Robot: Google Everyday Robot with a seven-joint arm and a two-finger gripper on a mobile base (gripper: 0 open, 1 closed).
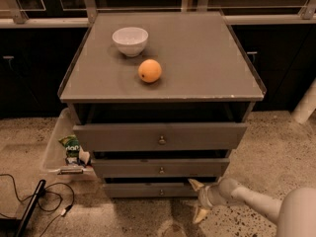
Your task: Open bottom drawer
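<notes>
The bottom drawer is the slim grey front lowest on the cabinet, with a small round metal knob at its centre. It sits nearly flush under the middle drawer. My gripper is low by the floor at the right end of the bottom drawer, to the right of the knob. Its fingers are spread open, one fingertip up against the drawer's right end and the other down near the floor. The white arm comes in from the lower right.
The top drawer juts out a little. A white bowl and an orange sit on the cabinet top. A clear bin with snack bags stands left of the cabinet. Cables lie on the floor.
</notes>
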